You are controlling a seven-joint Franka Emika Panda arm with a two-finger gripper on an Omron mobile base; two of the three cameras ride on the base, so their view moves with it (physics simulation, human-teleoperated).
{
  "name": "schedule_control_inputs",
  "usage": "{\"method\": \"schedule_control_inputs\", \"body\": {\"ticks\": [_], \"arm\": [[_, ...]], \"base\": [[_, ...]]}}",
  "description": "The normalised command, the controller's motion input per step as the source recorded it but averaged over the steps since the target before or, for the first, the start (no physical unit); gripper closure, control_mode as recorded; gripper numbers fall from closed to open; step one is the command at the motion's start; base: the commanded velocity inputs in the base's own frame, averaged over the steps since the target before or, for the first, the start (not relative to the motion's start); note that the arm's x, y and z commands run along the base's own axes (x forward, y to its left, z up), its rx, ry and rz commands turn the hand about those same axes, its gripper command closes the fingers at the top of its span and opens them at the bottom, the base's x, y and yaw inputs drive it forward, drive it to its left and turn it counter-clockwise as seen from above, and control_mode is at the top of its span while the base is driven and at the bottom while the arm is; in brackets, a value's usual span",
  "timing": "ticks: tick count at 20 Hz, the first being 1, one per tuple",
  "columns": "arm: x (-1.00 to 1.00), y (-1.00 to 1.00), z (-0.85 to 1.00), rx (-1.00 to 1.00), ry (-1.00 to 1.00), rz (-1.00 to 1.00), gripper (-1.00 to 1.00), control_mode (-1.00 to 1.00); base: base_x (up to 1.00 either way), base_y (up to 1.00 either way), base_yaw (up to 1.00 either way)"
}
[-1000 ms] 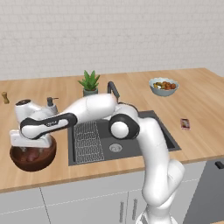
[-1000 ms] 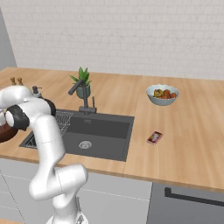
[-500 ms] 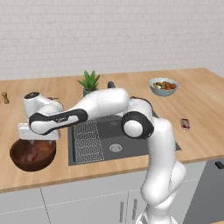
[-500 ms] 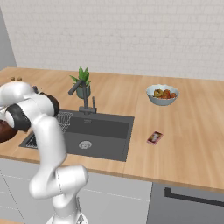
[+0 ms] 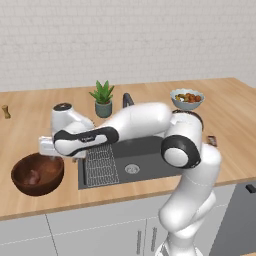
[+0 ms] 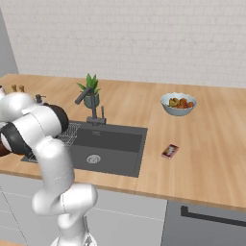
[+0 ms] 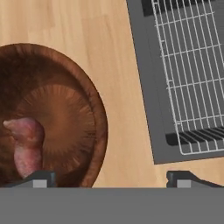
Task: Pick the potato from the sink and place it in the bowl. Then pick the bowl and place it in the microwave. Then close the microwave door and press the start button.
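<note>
Potato now inside bowl, near worktop's front-left edge beside sink. Fingers spread, empty, risen since earlier frames: first placement done; bowl grasp next.
</note>
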Motion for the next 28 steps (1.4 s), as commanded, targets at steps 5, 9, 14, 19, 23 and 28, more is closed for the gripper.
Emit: {"method": "schedule_control_inputs", "body": {"ticks": [5,9,14,19,23,28], "arm": [[0.01,-0.09,-0.03,0.0,0.0,0.0,-1.0,-1.0],[0.19,0.04,-0.08,0.0,0.01,0.0,-1.0,-1.0],[0.23,0.19,0.0,0.0,0.01,0.0,-1.0,-1.0],[0.16,0.41,0.0,0.0,0.05,0.0,-1.0,-1.0],[0.1,0.19,-0.15,0.0,0.02,0.0,-1.0,-1.0],[0.04,0.09,-0.24,0.0,0.0,0.0,-1.0,-1.0]], "base": [[0.0,0.0,0.0],[0.0,0.0,0.0],[0.0,0.0,0.0],[0.0,0.0,0.0],[0.0,0.0,0.0],[0.0,0.0,0.0]]}}
